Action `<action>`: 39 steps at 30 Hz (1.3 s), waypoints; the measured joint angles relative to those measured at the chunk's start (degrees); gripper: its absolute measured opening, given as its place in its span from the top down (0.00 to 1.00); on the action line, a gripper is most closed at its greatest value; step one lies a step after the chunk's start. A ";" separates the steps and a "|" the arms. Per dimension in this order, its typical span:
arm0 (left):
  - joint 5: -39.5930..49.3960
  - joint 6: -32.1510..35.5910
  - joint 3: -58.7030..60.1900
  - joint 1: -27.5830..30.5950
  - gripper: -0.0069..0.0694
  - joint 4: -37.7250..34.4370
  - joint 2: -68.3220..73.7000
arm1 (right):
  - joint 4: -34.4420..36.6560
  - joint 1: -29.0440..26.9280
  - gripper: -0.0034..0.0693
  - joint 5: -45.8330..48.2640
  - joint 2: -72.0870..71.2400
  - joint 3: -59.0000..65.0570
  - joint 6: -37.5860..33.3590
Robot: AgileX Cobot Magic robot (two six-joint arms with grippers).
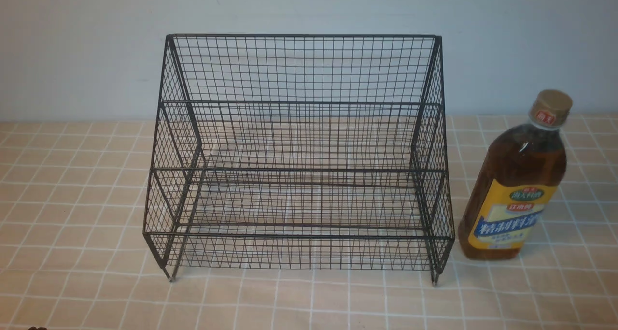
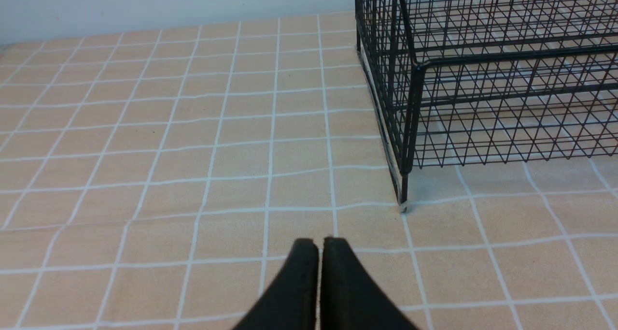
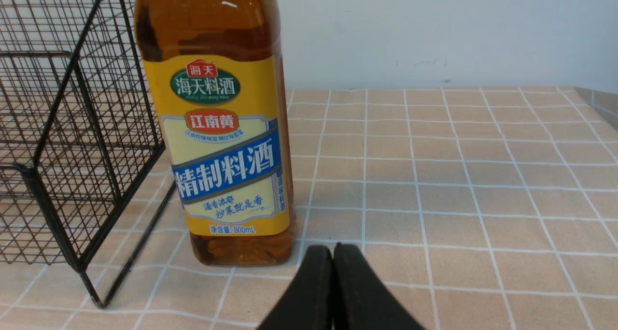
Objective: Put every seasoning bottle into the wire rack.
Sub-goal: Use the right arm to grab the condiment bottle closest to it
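**Front view: tall clear plastic seasoning bottle stands beside black metal wire rack**

The three-tiered mesh rack, with its tall grid back and sloped sides, sits on short legs in the middle of the peach-coloured, white-gridded counter, close to the pale wall behind. The bottle, filled with amber-brown liquid, stands upright on the counter just beside the rack's right side, outside it and not touching the mesh. Its tan-gold screw cap is on. Its yellow label, crossed by a blue band with white Chinese characters, faces forward.

Only the left claw's fingertips appear in the front view, at the bottom left edge. The left wrist view shows the left claw with its two black fingers pressed together and holding nothing, low over bare counter near the rack's front left leg. The right wrist view shows the right claw likewise closed, tip against tip, on nothing. It sits just in front of the bottle's base, slightly off to the side away from the rack, with a small strip of counter visible between the tips and the bottle.
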 joint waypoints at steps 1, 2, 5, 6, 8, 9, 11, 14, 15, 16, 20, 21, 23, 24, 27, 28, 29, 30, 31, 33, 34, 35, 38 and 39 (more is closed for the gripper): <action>0.00 0.00 0.00 0.00 0.92 0.00 0.00 | 0.00 0.00 0.97 0.00 0.00 0.00 0.00; 0.00 0.00 0.00 0.00 0.92 0.00 0.00 | 0.00 0.00 0.97 0.00 0.00 0.00 0.00; 0.00 0.00 0.00 0.00 0.92 0.00 0.00 | 0.00 0.00 0.97 0.00 0.00 0.00 0.00; 0.00 0.00 0.00 0.00 0.92 0.00 0.00 | 0.00 0.00 0.97 0.00 0.00 0.00 0.00; 0.00 0.00 0.00 0.00 0.92 0.00 0.00 | 0.00 0.00 0.97 0.00 0.00 0.00 0.00; 0.00 0.00 0.00 0.00 0.92 0.00 0.00 | 0.00 0.00 0.97 0.00 0.00 0.00 0.00; 0.00 0.00 0.00 0.00 0.92 0.00 0.00 | 0.00 0.00 0.97 0.00 0.00 0.00 0.00; 0.00 0.00 0.00 0.00 0.92 0.00 0.00 | 0.00 0.00 0.97 0.00 0.00 0.00 0.00; 0.00 0.00 0.00 0.00 0.92 0.00 0.00 | 0.00 0.00 0.97 0.00 0.00 0.00 0.00; 0.00 0.00 0.00 0.00 0.92 0.00 0.00 | 0.00 0.00 0.97 0.00 0.00 0.00 0.00; 0.00 0.00 0.00 0.00 0.92 0.00 0.00 | 0.00 0.00 0.97 0.00 0.00 0.00 0.00; 0.00 0.00 0.00 0.00 0.92 0.00 0.00 | 0.00 0.00 0.97 0.00 0.00 0.00 0.00; 0.00 0.00 0.00 0.00 0.92 0.00 0.00 | 0.57 0.00 0.97 -1.62 0.00 0.09 0.13; 0.00 0.00 0.00 0.00 0.92 0.00 0.00 | 1.63 0.00 0.97 -3.53 0.00 0.25 0.57; 0.00 0.00 0.00 0.00 0.92 0.00 0.00 | 3.90 0.00 0.97 -10.20 0.00 0.32 2.18; 0.00 0.00 0.00 0.00 0.92 0.00 0.00 | 5.07 0.00 0.97 -15.16 0.00 0.32 3.50; 0.00 0.00 0.00 0.00 0.92 0.00 0.00 | 5.95 0.00 0.97 -18.45 0.00 0.32 4.17; 0.00 0.00 0.00 0.00 0.92 0.00 0.00 | 6.15 0.00 0.97 -20.83 0.00 0.32 4.57; 0.00 0.00 0.00 0.00 0.92 0.00 0.00 | 6.15 0.00 0.97 -22.97 0.00 0.32 4.77; 0.00 0.00 0.00 0.00 0.92 0.00 0.00 | 5.75 0.00 0.97 -27.29 0.00 0.32 4.45; 0.00 0.00 0.00 0.00 0.92 0.00 0.00 | 5.21 0.00 0.97 -28.39 0.00 0.32 4.20; 0.00 0.00 0.00 0.00 0.92 0.00 0.00 | 4.50 0.00 0.97 -29.36 0.00 0.32 3.92; 0.00 0.00 0.00 0.00 0.92 0.00 0.00 | 2.11 -0.05 0.97 -30.59 0.00 0.32 3.61; 0.00 0.00 0.00 0.00 0.92 0.00 0.00 | 2.05 -0.05 0.97 -30.81 0.00 0.32 3.61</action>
